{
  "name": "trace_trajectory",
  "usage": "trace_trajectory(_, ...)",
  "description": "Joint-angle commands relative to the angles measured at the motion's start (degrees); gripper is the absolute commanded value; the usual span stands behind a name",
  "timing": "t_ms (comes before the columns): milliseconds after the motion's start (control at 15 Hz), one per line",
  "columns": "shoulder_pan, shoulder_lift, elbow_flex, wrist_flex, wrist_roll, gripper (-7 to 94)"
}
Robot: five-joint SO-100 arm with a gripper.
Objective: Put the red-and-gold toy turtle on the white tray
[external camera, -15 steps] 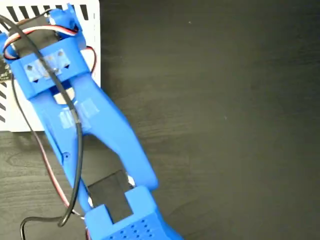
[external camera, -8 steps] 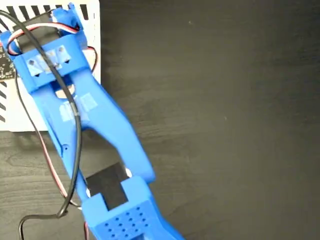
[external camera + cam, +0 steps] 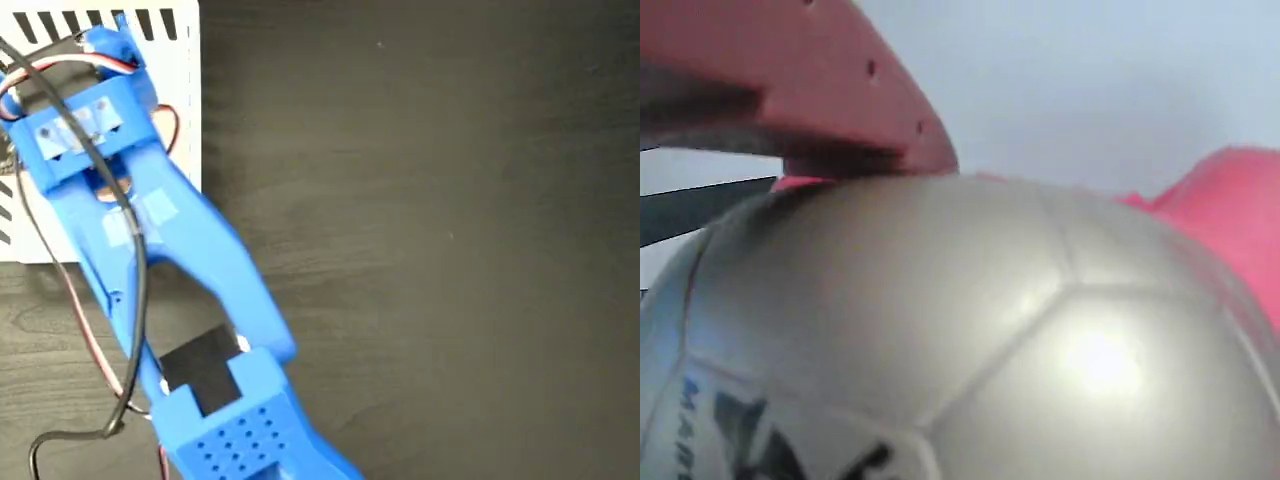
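Since the turtle (image 3: 970,330) fills the wrist view with a finger (image 3: 790,90) pressed on its shell, the gripper (image 3: 60,60) probably grips it above the tray (image 3: 180,90) for release.

Fixed view is filled w/ a dark, near-black counter (image 3: 450,240); faint wood grain is seen running approx. left-right across it. Surface is matte, lit evenly, w/ a slightly paler sheen toward centre. No walls, floor or windows are shown around the counter. In wrist view, only a pale, blurred grey-blue backdrop is made out at top; what it is can't be told.
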Motion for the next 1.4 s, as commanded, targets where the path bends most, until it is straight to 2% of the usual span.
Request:
trace_trajectory(0, -0.70, 3.34, -2.11, 0.79, 1.05, 62)
trace_trajectory(67, -0.62, 3.34, -2.11, 0.79, 0.97, 62)
trace_trajectory(133, -0.62, 3.43, -2.11, 0.88, 1.05, 67)
trace_trajectory(333, -0.88, 3.43, -1.41, 1.05, 1.14, 67)
trace_trajectory(400, -0.97, 3.69, -1.32, 1.05, 1.49, 66)
trace_trajectory(467, -1.05, 4.75, -1.32, 1.05, 1.76, 60)
trace_trajectory(600, -1.32, 9.84, -2.37, 3.34, 1.93, 60)
trace_trajectory(733, -1.67, 16.35, -4.39, 5.71, 1.58, 54)
trace_trajectory(800, -1.85, 19.86, -4.39, 6.06, 1.41, 39)
trace_trajectory(867, -1.85, 22.94, -4.13, 6.15, 1.49, 30)
trace_trajectory(1000, -1.41, 25.84, -3.69, 6.15, 1.23, 0)
trace_trajectory(1133, 0.62, 30.76, 1.67, 1.49, 1.93, 0)
trace_trajectory(1333, 6.33, 52.03, 19.42, -17.67, 1.58, 0)
